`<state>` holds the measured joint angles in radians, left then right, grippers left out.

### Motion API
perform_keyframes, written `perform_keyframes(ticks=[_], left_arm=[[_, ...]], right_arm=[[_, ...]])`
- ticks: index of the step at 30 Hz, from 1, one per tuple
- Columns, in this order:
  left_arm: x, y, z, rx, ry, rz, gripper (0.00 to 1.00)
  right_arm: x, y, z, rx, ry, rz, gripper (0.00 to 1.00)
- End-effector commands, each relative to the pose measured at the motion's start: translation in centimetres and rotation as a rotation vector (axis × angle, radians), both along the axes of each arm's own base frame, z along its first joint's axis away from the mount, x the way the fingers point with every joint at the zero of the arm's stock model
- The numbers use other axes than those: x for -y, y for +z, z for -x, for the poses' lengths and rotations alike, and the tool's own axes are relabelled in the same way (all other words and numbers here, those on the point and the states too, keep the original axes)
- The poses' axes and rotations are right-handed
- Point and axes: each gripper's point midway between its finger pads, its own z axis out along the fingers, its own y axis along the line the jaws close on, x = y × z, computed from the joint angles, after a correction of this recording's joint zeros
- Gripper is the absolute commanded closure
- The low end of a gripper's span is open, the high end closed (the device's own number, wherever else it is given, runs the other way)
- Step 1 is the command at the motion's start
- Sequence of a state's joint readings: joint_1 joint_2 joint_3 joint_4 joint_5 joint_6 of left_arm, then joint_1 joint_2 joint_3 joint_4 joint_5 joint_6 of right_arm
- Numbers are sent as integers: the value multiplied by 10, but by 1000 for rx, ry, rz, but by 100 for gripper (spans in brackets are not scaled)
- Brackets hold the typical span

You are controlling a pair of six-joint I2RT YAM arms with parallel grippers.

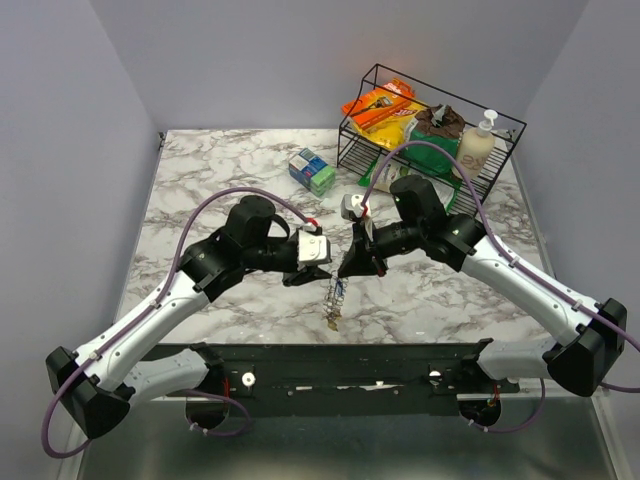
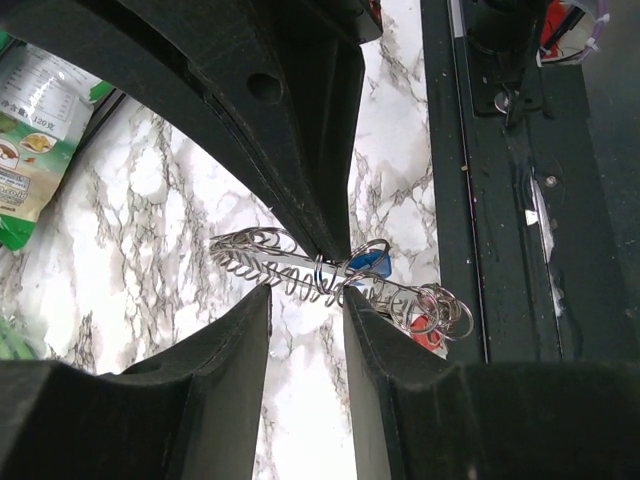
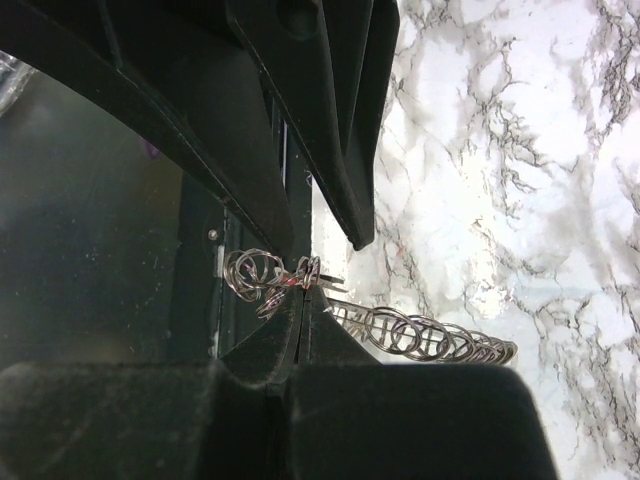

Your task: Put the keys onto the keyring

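While, above the marble table (image 1: 200, 180), the right gripper (image 3: 302, 300) was clenched on the keyring (image 3: 430, 340), the left gripper (image 2: 307, 300) was spread open beside it; the light, springy coil was judged best pinched firmly, the blue key (image 2: 368, 263) by its head.

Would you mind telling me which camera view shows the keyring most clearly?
The left wrist view: the keyring stretches across the middle of the frame, coils distinct, a blue key head beside it. The right wrist view shows its coils partly hidden by the fingers; the top external view shows only a small tangle.
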<state>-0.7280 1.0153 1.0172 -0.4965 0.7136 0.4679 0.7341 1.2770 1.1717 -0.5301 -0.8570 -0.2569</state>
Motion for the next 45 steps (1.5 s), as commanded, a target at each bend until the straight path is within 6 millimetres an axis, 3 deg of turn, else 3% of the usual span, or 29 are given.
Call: perform_keyframes(ticks=[1,15,28,31,35,43,45], left_arm=[[5,6,-5,25,-7,4,60],[13,5,-5,13,-42,7,72],[18,13,3,12,-77,51,70],[19,12,4,8,-83,56,76],[20,10,4,-2,-86,48,100],[20,9,2,-12,-57,50,100],[21,11,-2,9,-30,73,100]], right_arm=[[-2,15,5,30,30,-41,99],[-2,14,6,31,36,-50,99],[-3,11,5,24,35,-45,99],[-3,11,5,24,35,-45,99],[-3,11,6,24,34,-45,99],[-2,14,0,55,-8,-51,99],[-1,15,-3,70,-30,-54,95]])
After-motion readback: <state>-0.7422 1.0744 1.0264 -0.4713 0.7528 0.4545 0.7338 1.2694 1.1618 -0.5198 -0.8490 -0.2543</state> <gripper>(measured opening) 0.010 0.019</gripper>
